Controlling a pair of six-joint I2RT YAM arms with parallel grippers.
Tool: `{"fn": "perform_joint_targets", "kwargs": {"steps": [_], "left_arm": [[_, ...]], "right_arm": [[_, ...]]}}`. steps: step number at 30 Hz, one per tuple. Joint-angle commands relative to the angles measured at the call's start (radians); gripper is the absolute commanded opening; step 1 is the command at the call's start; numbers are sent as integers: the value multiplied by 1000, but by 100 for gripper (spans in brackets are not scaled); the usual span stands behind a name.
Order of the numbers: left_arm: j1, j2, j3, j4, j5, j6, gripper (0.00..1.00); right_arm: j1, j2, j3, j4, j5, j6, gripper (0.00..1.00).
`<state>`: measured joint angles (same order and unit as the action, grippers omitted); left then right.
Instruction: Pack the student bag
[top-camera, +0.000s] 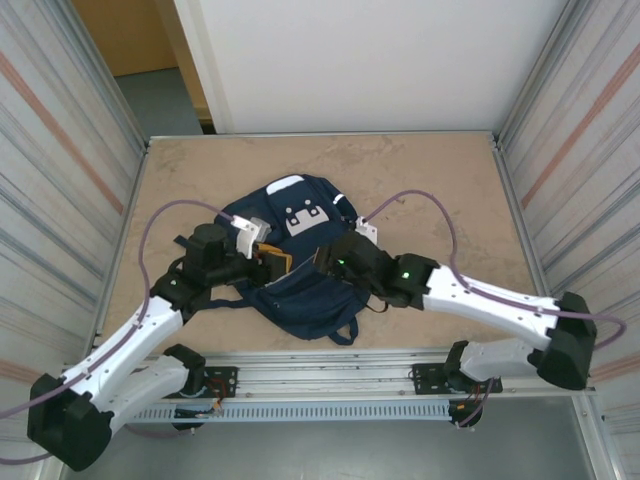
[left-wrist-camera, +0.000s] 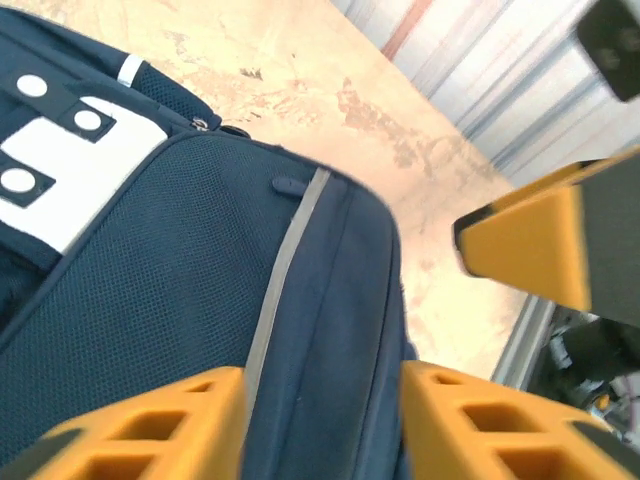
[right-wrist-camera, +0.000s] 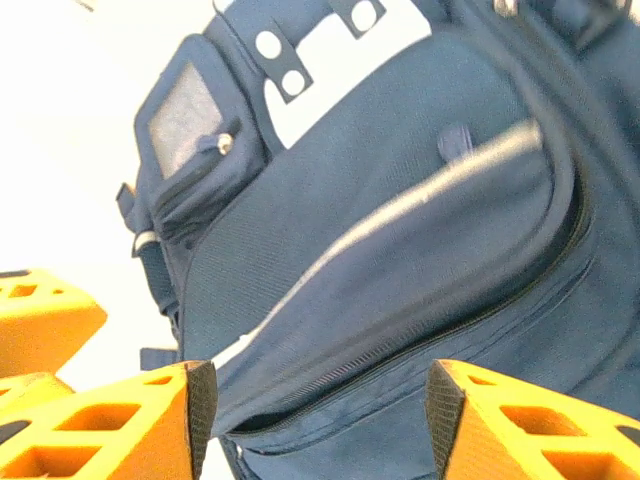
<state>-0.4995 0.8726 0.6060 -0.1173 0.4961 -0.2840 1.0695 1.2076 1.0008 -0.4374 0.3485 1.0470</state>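
Observation:
The student bag, navy with white patches, lies flat in the middle of the table, between my two arms. My left gripper hovers over its left middle. In the left wrist view the left gripper is open, its orange fingers astride a ridge of bag fabric beside the light stripe. My right gripper faces it from the right. In the right wrist view the right gripper is open above the bag, over a front pocket's zipper line. Nothing is held.
The tan table has bare room behind and to both sides of the bag. Corrugated walls close in left and right. A metal rail runs along the near edge. Purple cables arch over the arms.

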Motion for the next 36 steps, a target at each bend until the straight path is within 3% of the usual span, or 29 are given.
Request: {"fn": "perform_joint_targets", "kwargs": {"steps": [1, 3, 4, 10, 14, 22, 29, 36], "left_arm": [[-3, -38, 44, -158, -162, -131, 65], [15, -27, 81, -308, -323, -244, 78], [43, -15, 89, -349, -330, -259, 78], [166, 114, 58, -451, -220, -398, 67], [166, 144, 36, -403, -123, -421, 67], [166, 184, 35, -311, -112, -417, 58], [164, 282, 32, -284, -71, -422, 58], [129, 301, 58, -208, -87, -412, 42]], "right_arm": [[-6, -61, -3, -71, 68, -369, 61], [-31, -70, 15, -91, 15, -460, 63], [-47, -64, 27, -97, -31, -502, 64], [-77, 99, 115, -112, -283, -593, 63], [-66, 195, 123, -81, -310, -575, 63], [-84, 218, 93, -32, -337, -516, 62], [-101, 196, 41, -8, -322, -468, 64], [-140, 212, -63, 77, -333, -430, 64]]}}
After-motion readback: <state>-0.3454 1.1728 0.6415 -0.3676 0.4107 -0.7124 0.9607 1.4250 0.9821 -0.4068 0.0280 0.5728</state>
